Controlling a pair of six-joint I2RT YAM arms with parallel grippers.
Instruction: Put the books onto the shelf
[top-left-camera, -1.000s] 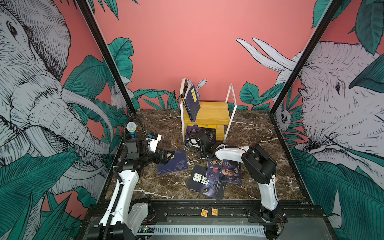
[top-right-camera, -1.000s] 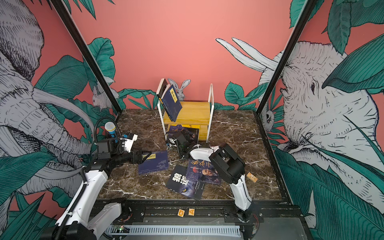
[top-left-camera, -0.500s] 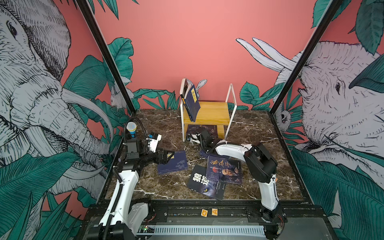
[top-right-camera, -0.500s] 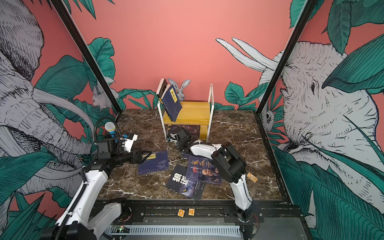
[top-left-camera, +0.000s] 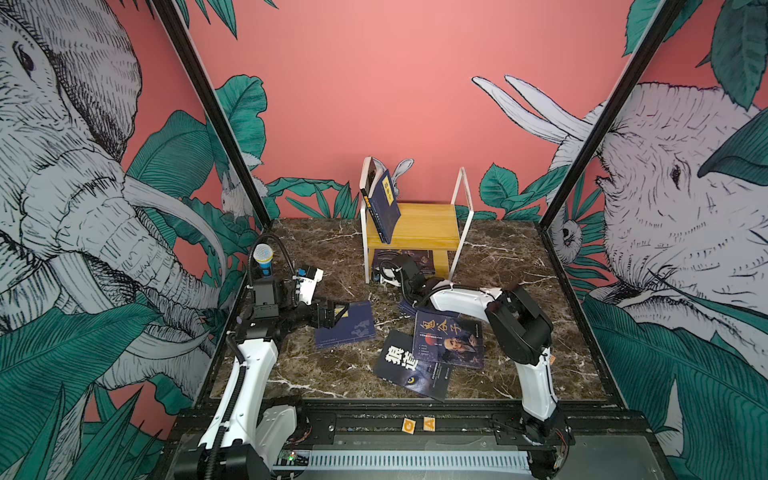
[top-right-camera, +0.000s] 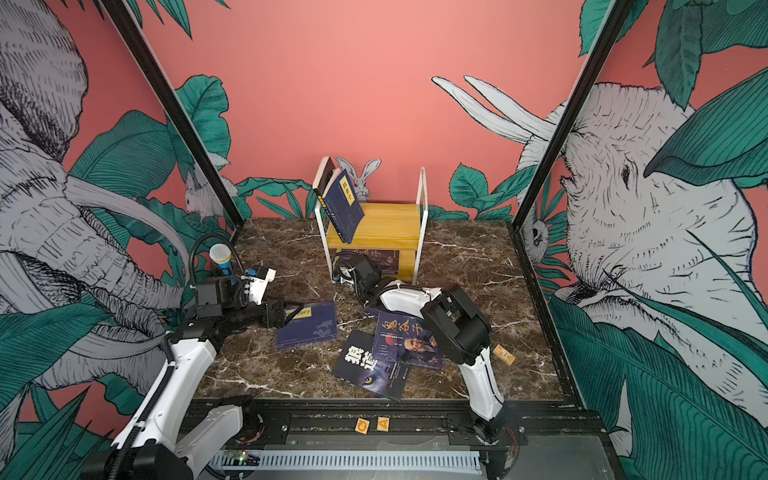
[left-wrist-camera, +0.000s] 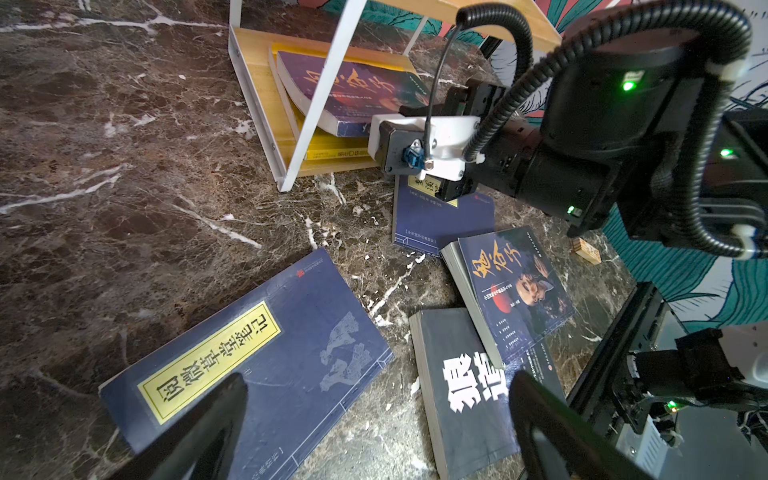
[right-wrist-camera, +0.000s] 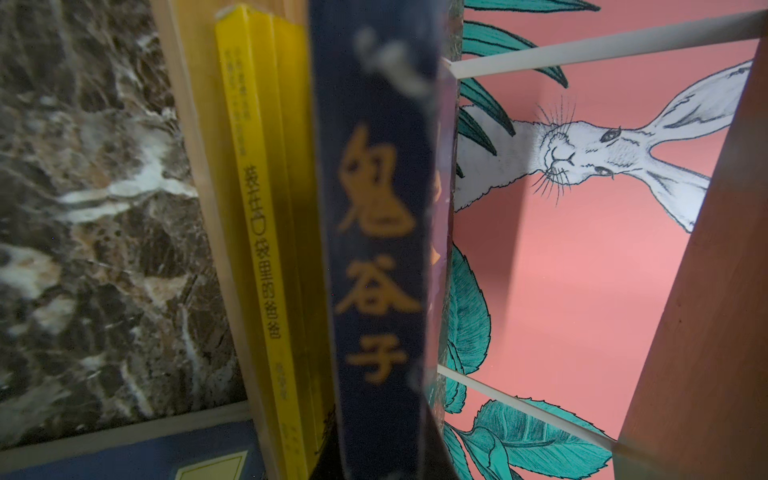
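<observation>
The shelf (top-left-camera: 430, 224) (top-right-camera: 388, 224) stands at the back, with one navy book (top-left-camera: 384, 208) leaning on its top board. On the lower board a purple book (left-wrist-camera: 345, 95) lies on a yellow book (right-wrist-camera: 266, 232). My right gripper (top-left-camera: 395, 266) (right-wrist-camera: 374, 457) is shut on the purple book's spine (right-wrist-camera: 378, 249). On the table lie a navy book (top-left-camera: 349, 328) (left-wrist-camera: 257, 365), a second navy book (left-wrist-camera: 440, 220) under the right arm, a purple book (top-left-camera: 449, 338) and a black wolf-eye book (top-left-camera: 411, 370). My left gripper (top-left-camera: 338, 309) (left-wrist-camera: 374, 390) hovers open over the first navy book's edge.
A brownish-black book (top-left-camera: 371, 174) leans at the shelf's left end behind the navy one. A small wooden block (top-right-camera: 504, 354) lies by the right arm's base. A blue-and-yellow microphone (top-left-camera: 263, 257) stands behind the left arm. Black frame posts and walls close in the marble table (top-left-camera: 291, 374).
My right gripper has reached in to the shelf's lower board and closed on the purple book's spine. The left arm has not moved.
</observation>
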